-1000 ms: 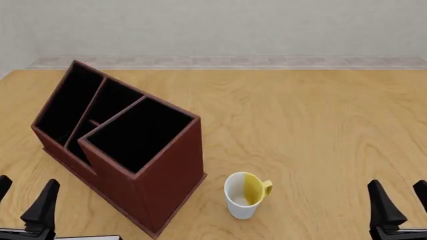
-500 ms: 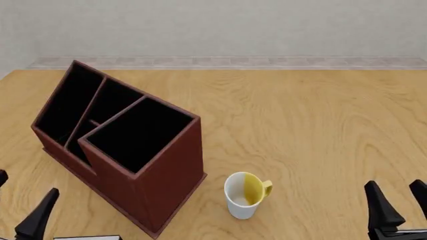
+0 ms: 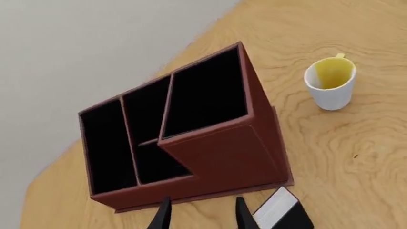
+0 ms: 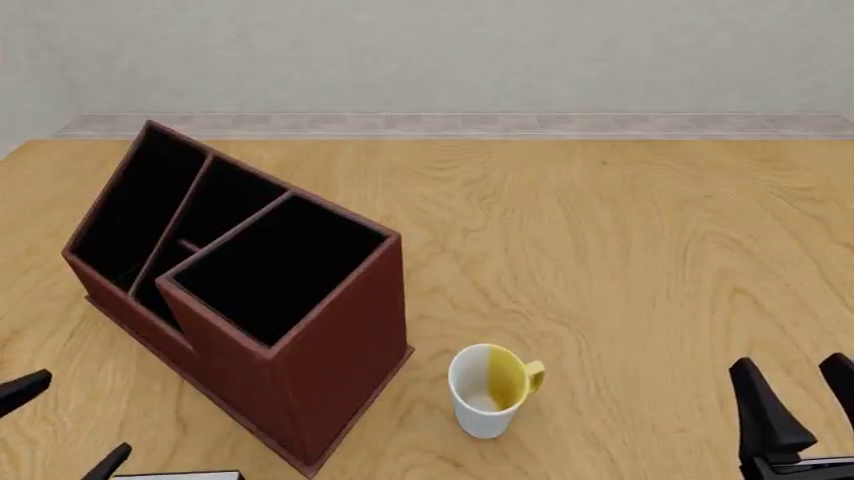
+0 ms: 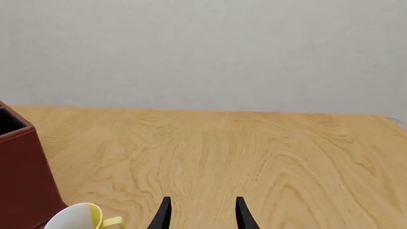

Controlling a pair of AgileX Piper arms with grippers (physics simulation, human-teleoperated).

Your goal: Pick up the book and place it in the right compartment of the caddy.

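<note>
The book (image 3: pixel 280 212), black-covered with white page edges, lies flat on the table by the caddy's near corner; in the front view only its white edge (image 4: pixel 176 475) shows at the bottom. The dark red-brown caddy (image 4: pixel 327 350) stands at the left, and its right compartment (image 4: pixel 280 265) holds nothing I can see. Open and holding nothing, my left gripper (image 3: pixel 202 217) hovers in front of the caddy (image 3: pixel 222 155), just beside the book; the front view shows this left gripper (image 4: pixel 87 410) twisted, low at the left. My right gripper (image 4: pixel 787 362) is open at the lower right, far from both.
A white mug (image 4: pixel 491 390) with a yellow inside stands right of the caddy, between the two arms; it also shows as a mug (image 5: pixel 79 217) in the right wrist view. A grey wall (image 4: pixel 427 55) bounds the table's far edge.
My left gripper has sunk lower and rolled, so its fingers now lie slanted at the bottom left. The right gripper has barely shifted. Caddy, mug and book have not moved.
</note>
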